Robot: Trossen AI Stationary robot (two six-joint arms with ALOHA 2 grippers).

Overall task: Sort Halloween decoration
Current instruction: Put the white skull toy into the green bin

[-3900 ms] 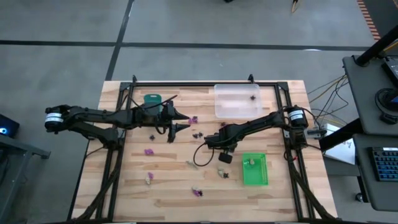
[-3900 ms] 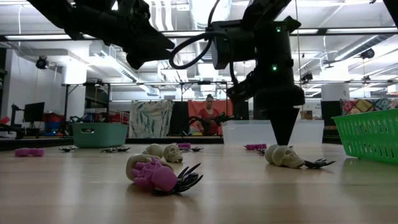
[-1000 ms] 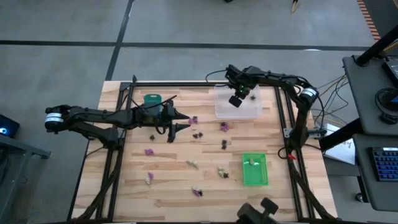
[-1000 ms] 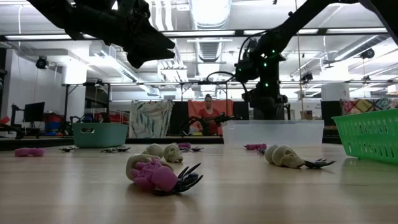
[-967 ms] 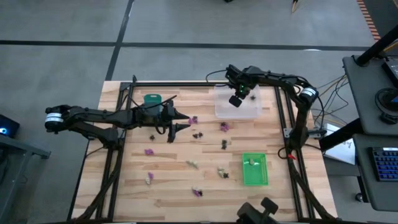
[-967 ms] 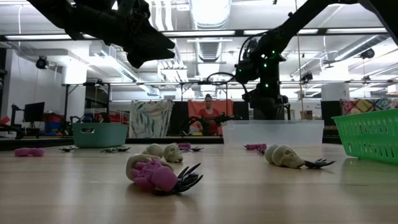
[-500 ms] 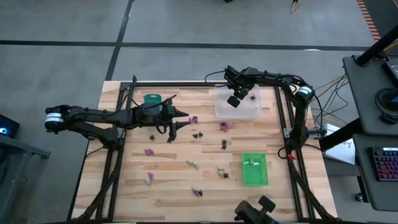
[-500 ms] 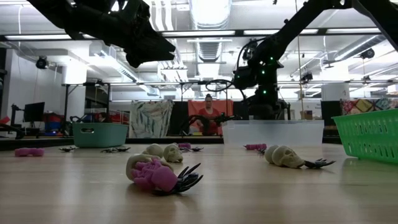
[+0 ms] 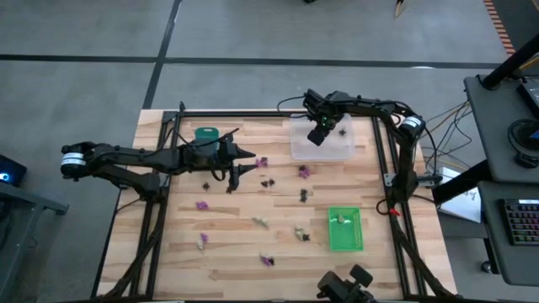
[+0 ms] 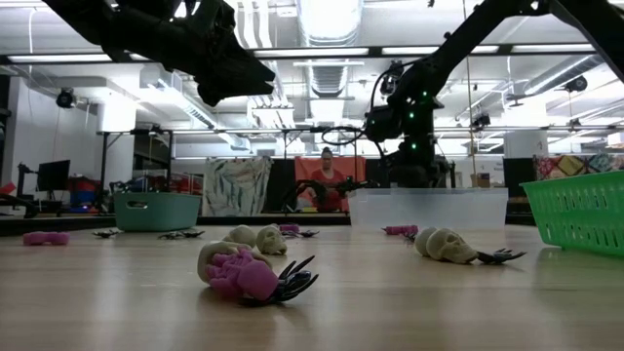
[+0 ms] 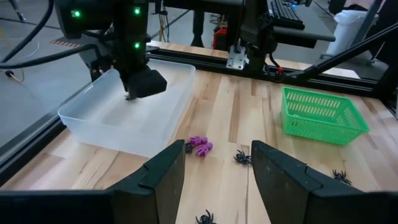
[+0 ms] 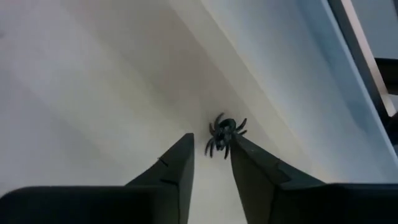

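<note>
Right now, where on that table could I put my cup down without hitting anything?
The near left corner of the table is bare, and so is the strip between the green basket and the clear tray. The middle is crowded with trinkets.

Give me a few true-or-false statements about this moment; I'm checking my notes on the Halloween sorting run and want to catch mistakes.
1. The right gripper is over the clear tray. True.
2. A black spider shows just past the right gripper's fingers, inside the clear tray. True.
3. The green basket sits at the table's far left edge. False: it is on the right side, nearer the front edge.
4. The left gripper is clamped on a purple trinket. False: its fingers stand apart with nothing between them.
5. A teal tray sits near the back of the table, on the left arm's side. True.
6. All trinkets are already in trays. False: several still lie on the wood.
</note>
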